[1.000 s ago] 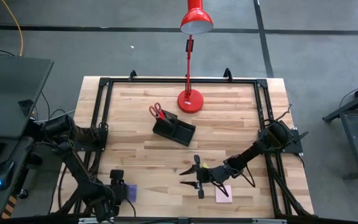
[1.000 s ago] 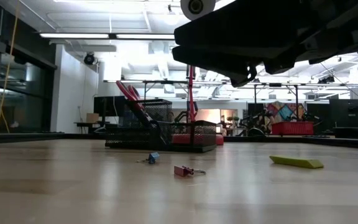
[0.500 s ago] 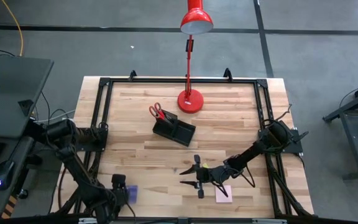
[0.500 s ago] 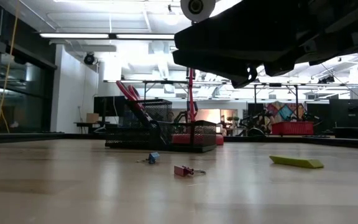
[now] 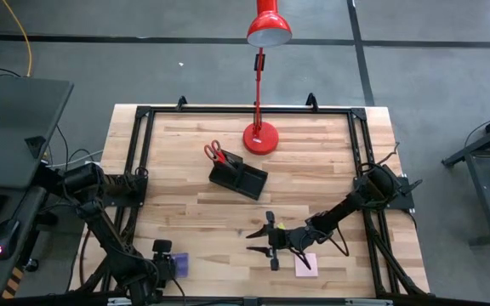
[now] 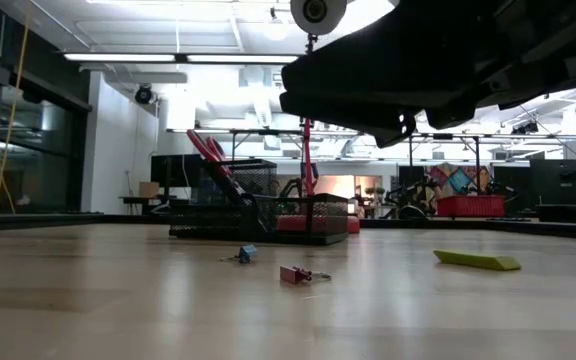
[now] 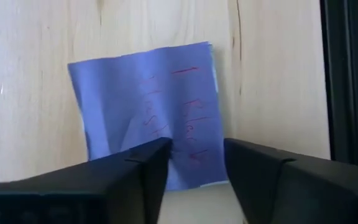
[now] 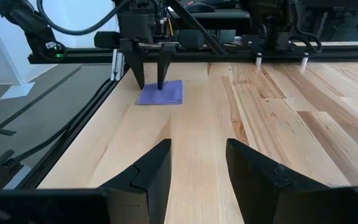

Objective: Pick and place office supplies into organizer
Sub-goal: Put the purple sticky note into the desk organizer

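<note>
A wooden table (image 5: 313, 170) is carrying one black organizer (image 5: 238, 179) holding scissors (image 5: 215, 152), one pink pad (image 5: 306, 264) and one purple pad (image 5: 179, 263). Low down, two clips (image 6: 303, 274) are lying. The left gripper (image 7: 194, 165) is straddling the purple pad with fingers parted; the right gripper (image 8: 197, 168) is hovering open, empty.

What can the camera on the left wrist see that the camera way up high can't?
Only the left wrist view shows red handwriting on the purple sticky note, and the left gripper with its fingers apart, tips down at the note's near edge.

Only the high view shows the black organizer with red scissors in it, the red lamp, the pink sticky note and the right gripper.

Both show the purple note lying on the wooden table near the left gripper.
</note>
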Robot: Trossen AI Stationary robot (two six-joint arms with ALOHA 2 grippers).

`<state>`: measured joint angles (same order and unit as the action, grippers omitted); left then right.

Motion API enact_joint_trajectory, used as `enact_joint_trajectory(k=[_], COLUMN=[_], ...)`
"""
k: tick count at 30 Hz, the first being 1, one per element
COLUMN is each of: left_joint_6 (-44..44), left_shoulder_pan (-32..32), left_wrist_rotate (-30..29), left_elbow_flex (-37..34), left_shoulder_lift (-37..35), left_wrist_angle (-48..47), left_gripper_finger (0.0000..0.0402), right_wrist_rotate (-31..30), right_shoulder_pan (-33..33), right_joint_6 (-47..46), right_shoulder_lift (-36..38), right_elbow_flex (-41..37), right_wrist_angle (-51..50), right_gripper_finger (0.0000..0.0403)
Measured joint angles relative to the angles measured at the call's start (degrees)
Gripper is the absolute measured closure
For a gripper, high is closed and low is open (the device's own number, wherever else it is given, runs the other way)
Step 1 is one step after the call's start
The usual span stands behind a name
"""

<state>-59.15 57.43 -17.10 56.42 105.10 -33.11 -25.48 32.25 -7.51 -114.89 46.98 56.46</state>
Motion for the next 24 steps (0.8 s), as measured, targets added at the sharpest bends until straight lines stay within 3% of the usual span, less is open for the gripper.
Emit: enact_joint_trajectory(k=[9, 13, 24], left_joint_6=[0.5, 1.0, 3.8], left_shoulder_pan=[-0.1, -0.1, -0.2], left_wrist_rotate=[0.2, -0.3, -9.7], left_elbow_flex=[0.0, 0.2, 9.2], left_shoulder_lift=[0.0, 0.0, 0.3], left_wrist_angle=[1.0, -0.1, -19.8], left_gripper_finger=[0.0393, 0.0389, 0.0399], right_wrist_rotate=[-0.6, -0.6, -0.9], right_shoulder_pan=[0.0, 0.0, -0.2], right_joint_6=[0.0, 0.0, -0.2], right_shoulder_lift=[0.0, 0.0, 0.0], right_elbow_flex=[0.0, 0.0, 0.0], right_wrist_angle=[-0.1, -0.1, -0.5], right_gripper_finger=[0.0259, 0.0258, 0.0261])
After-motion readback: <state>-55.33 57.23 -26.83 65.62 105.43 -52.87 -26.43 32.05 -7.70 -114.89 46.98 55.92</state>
